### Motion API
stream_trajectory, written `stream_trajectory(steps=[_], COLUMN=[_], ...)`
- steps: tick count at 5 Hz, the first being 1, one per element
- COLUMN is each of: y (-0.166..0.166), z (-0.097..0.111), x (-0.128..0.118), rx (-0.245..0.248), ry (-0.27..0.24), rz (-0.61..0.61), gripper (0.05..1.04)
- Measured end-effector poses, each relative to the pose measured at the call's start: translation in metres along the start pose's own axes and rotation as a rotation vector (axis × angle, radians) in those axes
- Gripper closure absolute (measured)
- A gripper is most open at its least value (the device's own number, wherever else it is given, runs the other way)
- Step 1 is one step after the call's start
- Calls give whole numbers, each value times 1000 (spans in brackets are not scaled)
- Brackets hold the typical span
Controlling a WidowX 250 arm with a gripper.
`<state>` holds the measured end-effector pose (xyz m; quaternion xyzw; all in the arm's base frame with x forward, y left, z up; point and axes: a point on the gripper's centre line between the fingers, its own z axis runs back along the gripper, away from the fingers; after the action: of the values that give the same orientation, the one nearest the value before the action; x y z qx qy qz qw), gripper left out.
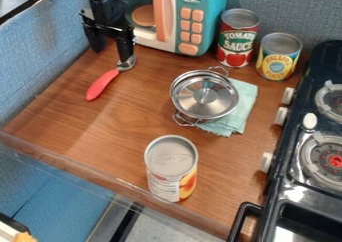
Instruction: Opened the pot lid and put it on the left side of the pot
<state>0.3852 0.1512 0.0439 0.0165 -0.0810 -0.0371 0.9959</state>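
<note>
The black gripper point(111, 55) hangs at the upper left of the camera view with its fingers spread apart. Its position is up and to the left of the pot, with nothing seen between the fingers. A small silver pot point(190, 117) stands right of centre, partly on a teal cloth. Its shiny metal lid point(217, 105) rests on top, with a handle in the middle. Wire handles stick out at the pot's upper and lower sides. The inside of the pot is hidden by the lid.
A red-handled utensil point(102, 85) lies just below the gripper. Behind are a teal toy microwave point(206, 16), a tomato sauce can point(236, 38) and a yellow-labelled can point(278, 57). Another can point(172, 168) stands near the front edge. A black stove point(314, 136) borders the right.
</note>
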Motion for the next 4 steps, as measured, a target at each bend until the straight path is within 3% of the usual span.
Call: stream_trajectory(steps=[1,2,3,4], y=[-4,-47,-100,-129], z=[-16,-21,0,5], x=[-7,1,20,23], rx=[-25,-70,-97,-126], ry=[39,41,-15,-29], rz=[2,-96,-207,-224], gripper=[84,84,84,84])
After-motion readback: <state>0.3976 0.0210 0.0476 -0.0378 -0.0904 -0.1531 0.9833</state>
